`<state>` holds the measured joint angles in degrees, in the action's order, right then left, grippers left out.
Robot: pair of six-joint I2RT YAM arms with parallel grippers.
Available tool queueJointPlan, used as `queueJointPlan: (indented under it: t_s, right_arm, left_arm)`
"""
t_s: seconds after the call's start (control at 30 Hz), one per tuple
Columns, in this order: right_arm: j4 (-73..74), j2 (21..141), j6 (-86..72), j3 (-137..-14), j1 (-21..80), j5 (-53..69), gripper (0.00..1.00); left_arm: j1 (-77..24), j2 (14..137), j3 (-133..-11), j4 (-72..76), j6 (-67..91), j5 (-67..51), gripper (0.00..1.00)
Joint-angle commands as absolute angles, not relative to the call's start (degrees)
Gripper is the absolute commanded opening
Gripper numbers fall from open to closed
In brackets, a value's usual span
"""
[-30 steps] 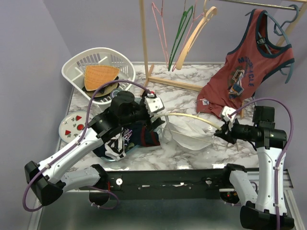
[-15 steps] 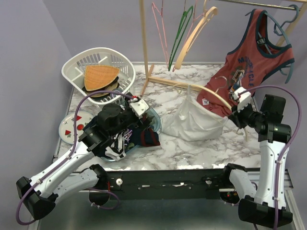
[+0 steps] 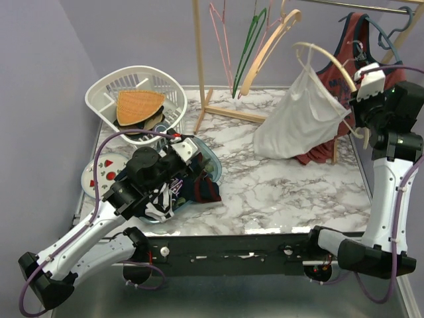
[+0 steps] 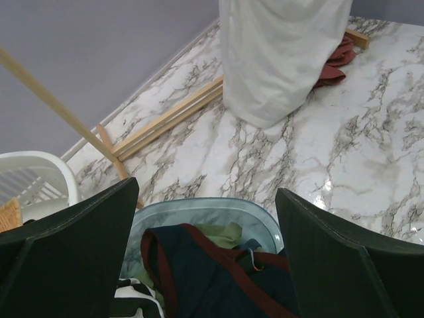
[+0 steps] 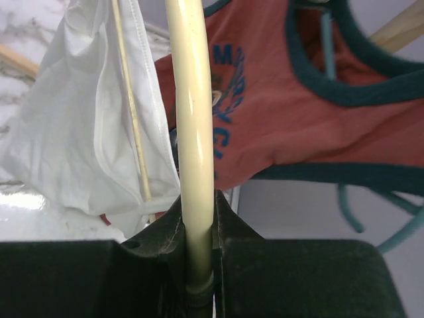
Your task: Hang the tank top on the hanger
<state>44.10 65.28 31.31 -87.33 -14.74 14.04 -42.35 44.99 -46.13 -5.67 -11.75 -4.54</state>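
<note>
Our right gripper [image 5: 199, 222] is clamped tight on one end of the cream hanger [image 5: 192, 126], holding it high at the right side of the marble table [image 3: 278, 192]. We see the white tank top [image 3: 298, 119] draped from the hanger's curve, hanging loose just in front of the red tank top [image 5: 265, 119]. Our left gripper [image 4: 205, 225] holds nothing. Its fingers are spread wide above a glass bin [image 4: 199, 207] of dark clothes, well apart from the white top.
</note>
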Motion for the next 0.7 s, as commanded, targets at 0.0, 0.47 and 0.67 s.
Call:
queueJointPlan:
  t_s: [0.0,0.47,0.67]
  right_arm:
    - [36.9,69.4,28.3,-98.1,-15.0,9.0,0.01]
    - [34.4,81.0,23.9,-109.2,-15.0,7.4,0.0]
    - [31.7,81.3,23.3,-105.6,-15.1,7.1,0.0]
  left_arm:
    - [-41.9,44.4,-45.4,-4.0,-10.6,-4.8,0.99]
    - [-41.6,44.7,-45.0,-3.5,-10.5,-5.4,0.99]
    - [-41.6,45.0,-44.8,-3.3,-10.5,-6.2,0.99]
